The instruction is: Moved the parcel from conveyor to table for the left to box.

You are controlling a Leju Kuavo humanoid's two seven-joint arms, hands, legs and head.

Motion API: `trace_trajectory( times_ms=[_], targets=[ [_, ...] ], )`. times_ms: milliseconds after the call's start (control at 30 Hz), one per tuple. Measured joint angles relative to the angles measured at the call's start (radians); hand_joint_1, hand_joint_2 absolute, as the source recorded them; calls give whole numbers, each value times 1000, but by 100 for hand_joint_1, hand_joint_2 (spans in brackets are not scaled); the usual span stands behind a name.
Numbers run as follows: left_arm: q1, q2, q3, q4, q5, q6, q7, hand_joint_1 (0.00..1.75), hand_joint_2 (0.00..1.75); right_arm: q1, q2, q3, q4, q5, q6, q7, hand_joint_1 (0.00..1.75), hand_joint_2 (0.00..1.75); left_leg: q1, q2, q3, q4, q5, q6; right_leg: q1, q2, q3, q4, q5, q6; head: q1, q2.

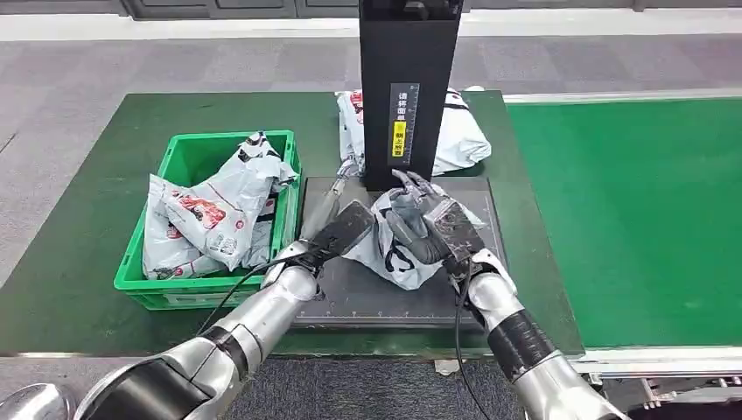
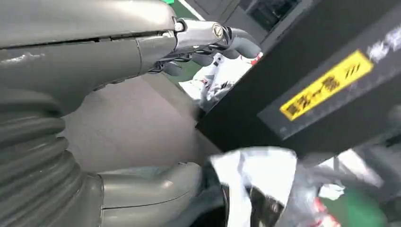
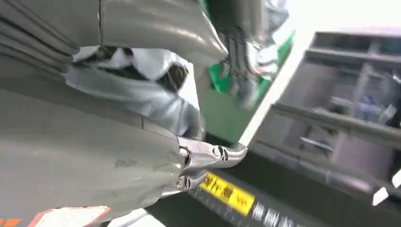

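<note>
- The grey poly-bag parcel lies on the dark scale pad, just in front of the black scanner post. So it has already left the green conveyor belt, which lies well to the post's right.
- The right hand lies over the parcel with its fingers spread towards the post. It is open and does not hold the parcel. I judge it is leaving the slack bag in front of the post for the other hand to take over.
- The left hand reaches in at the parcel's left edge, touching it or nearly so. From the head view I cannot tell if its fingers are closed. In the left wrist view its thumb and fingers stand apart, with crumpled wrapping near the thumb. That reads as a hand opened wide and not yet gripping.
- The green crate, left of the post on the green table, already holds several grey parcels, probably the box meant.
- Another white parcel sits behind the post.
- The post rises close over both hands. A lift towards the crate would probably need to come away from it first and clear the crate's near wall.
</note>
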Motion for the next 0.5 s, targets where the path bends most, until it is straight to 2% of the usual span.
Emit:
trace_trajectory(
  times_ms=[133,300,400,433,467,500],
  targets=[
    [-2,-9,-35,14,-50,1,40,0,175,11,-6,-73,-3,-82,-2,-5,0,0,-1,0,0,0,0,0,-1,0,0,0,0,0,0,0],
    [-3,-30,-78,29,-116,11,87,0,175,12,-13,-175,-3,-106,-63,-5,0,0,-2,0,0,0,0,1,-2,-1,0,-1,1,1,0,0],
    [-6,-45,-137,40,-236,-4,177,0,175,10,-17,-234,-1,-98,-96,-5,0,0,-2,-1,0,1,0,1,-2,-1,1,-1,0,1,0,0],
    [-5,-49,-161,42,-262,-13,198,17,175,8,-19,-250,0,-97,-98,-5,0,0,-2,-1,0,1,0,1,-2,-1,0,-1,0,1,0,0],
    [-5,-53,-185,44,-280,-27,215,175,175,7,-21,-263,2,-94,-99,-5,0,0,-2,-1,-1,1,0,1,-2,-1,0,-1,0,2,0,0],
    [-5,-55,-206,45,-293,-42,230,175,175,6,-23,-273,3,-92,-101,-4,0,0,-2,0,0,1,0,1,-2,-1,0,-1,0,2,0,0]
  ],
)
